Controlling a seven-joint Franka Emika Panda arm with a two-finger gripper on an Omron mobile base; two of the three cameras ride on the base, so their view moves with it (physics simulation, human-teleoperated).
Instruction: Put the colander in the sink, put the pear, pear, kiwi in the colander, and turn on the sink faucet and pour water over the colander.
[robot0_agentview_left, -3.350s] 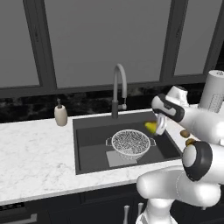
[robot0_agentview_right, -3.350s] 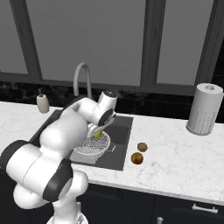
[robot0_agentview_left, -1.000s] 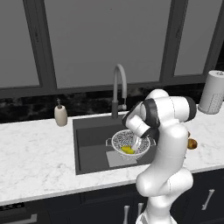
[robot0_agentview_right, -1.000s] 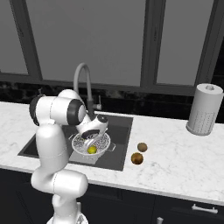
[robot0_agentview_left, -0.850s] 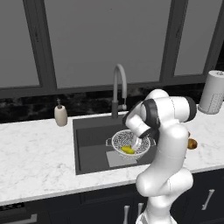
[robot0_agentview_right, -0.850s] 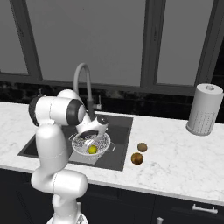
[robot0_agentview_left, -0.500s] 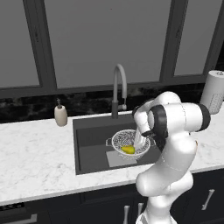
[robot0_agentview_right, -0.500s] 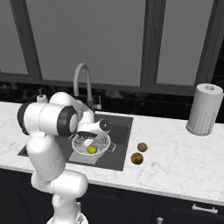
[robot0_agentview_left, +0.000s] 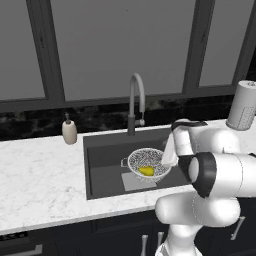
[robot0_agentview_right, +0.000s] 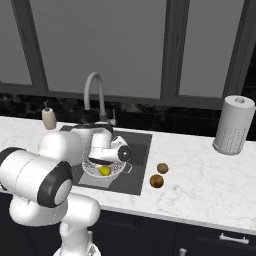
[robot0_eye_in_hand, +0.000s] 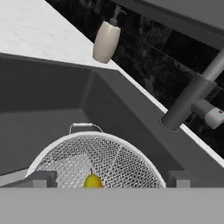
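Note:
The colander (robot0_agentview_left: 145, 163) sits on the floor of the sink (robot0_agentview_left: 102, 157), and one yellow pear (robot0_agentview_left: 146, 171) lies inside it. In the hand view my gripper (robot0_eye_in_hand: 110, 180) is open just above the colander's near rim (robot0_eye_in_hand: 94, 139), with the pear (robot0_eye_in_hand: 92, 181) low between the fingertips (robot0_eye_in_hand: 41, 179) and untouched. From the right base view, the pear (robot0_agentview_right: 104, 171) rests in the colander (robot0_agentview_right: 95, 172) under my hand. On the counter to the sink's right lie a golden-orange pear (robot0_agentview_right: 157, 181) and a duller kiwi (robot0_agentview_right: 162, 168). The sink faucet (robot0_agentview_left: 136, 102) arches over the basin's back edge.
A beige soap dispenser (robot0_agentview_left: 69, 131) stands on the counter left of the sink. A white paper towel roll (robot0_agentview_right: 231, 125) stands at the back right. Dark window panes and a black backsplash close off the rear. My own arm fills the space right of the colander.
The gripper has drawn back a little from the colander toward its right rim, its jaws wide. The pear stays lying in the colander. The two fruits on the counter have not moved.

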